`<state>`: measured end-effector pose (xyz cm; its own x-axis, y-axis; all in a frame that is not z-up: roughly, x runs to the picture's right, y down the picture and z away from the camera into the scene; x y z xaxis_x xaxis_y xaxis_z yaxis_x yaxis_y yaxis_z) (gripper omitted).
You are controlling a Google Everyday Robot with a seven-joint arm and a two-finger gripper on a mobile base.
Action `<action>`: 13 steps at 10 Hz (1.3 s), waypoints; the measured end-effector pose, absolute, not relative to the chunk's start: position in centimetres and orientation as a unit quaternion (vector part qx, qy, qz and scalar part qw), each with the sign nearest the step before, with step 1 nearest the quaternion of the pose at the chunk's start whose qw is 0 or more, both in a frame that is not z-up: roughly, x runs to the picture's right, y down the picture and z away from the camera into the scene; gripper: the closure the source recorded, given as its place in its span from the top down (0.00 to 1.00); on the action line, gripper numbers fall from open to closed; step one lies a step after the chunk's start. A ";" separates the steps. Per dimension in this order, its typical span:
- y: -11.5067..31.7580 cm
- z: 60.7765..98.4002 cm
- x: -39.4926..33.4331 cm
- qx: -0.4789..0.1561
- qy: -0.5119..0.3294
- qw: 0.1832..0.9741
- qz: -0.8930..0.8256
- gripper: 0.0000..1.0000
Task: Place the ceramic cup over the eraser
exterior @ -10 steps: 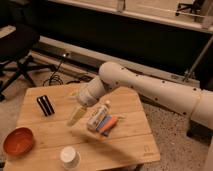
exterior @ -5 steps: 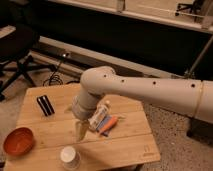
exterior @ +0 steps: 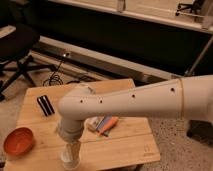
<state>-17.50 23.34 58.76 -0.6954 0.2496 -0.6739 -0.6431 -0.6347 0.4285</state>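
Note:
The white ceramic cup (exterior: 70, 160) stands at the front edge of the wooden table (exterior: 130, 142), left of centre. My gripper (exterior: 71, 149) hangs at a slight tilt over the cup, reaching its rim, with the thick white arm (exterior: 135, 102) stretching in from the right. The black eraser (exterior: 45, 105) with its pale line lies at the table's back left, well apart from the cup and the gripper.
An orange-red bowl (exterior: 19, 141) sits at the table's front left. Blue and orange flat items (exterior: 106, 125) and a white tube-like bottle (exterior: 93, 123) lie mid-table, partly behind the arm. An office chair (exterior: 17, 47) stands at back left; cables lie on the floor.
The arm has swung forward and down from mid-table. The gripper now sits right over the cup at the front edge. The cup and eraser have not moved.

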 end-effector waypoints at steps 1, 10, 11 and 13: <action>24.9 59.0 -17.9 -0.281 0.336 0.275 0.856 0.80; 28.8 63.6 -18.0 -0.239 0.328 0.281 0.870 0.80; 29.3 64.3 -18.1 -0.238 0.332 0.278 0.869 0.76; 30.3 65.0 -18.5 -0.239 0.342 0.276 0.866 0.58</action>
